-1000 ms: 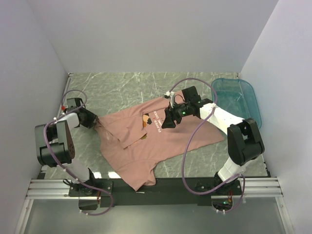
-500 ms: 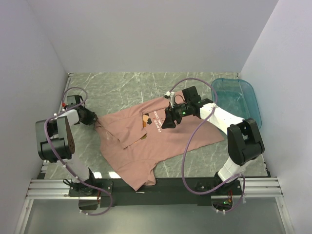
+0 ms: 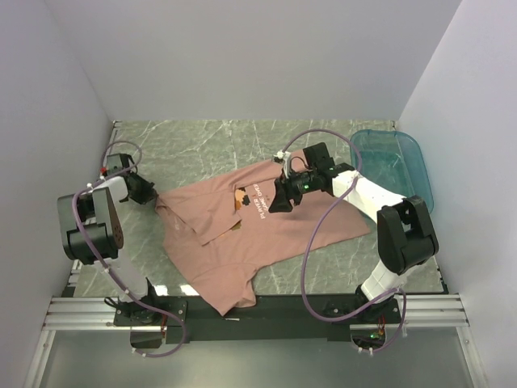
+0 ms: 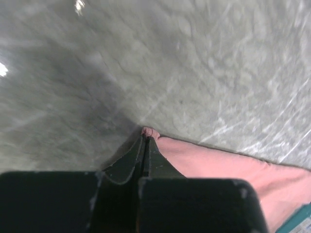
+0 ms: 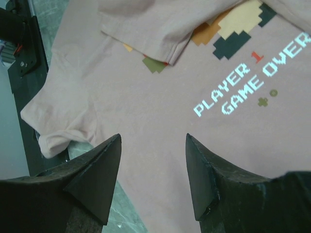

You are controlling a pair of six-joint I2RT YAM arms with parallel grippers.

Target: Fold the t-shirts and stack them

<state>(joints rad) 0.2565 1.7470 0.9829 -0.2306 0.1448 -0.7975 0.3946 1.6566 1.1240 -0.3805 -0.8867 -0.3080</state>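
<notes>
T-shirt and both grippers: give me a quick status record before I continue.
t-shirt: dusty pink, spread out on the table, a flap lying over part of the pixel print
left gripper: shut on a corner of the t-shirt's left edge
right gripper: open above the chest text, holding nothing
tub: teal, right of the t-shirt
fold: not yet done

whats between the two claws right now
Only the shirt: the top view shows it running from the left claw, shut on its corner, to the open right claw above it.
</notes>
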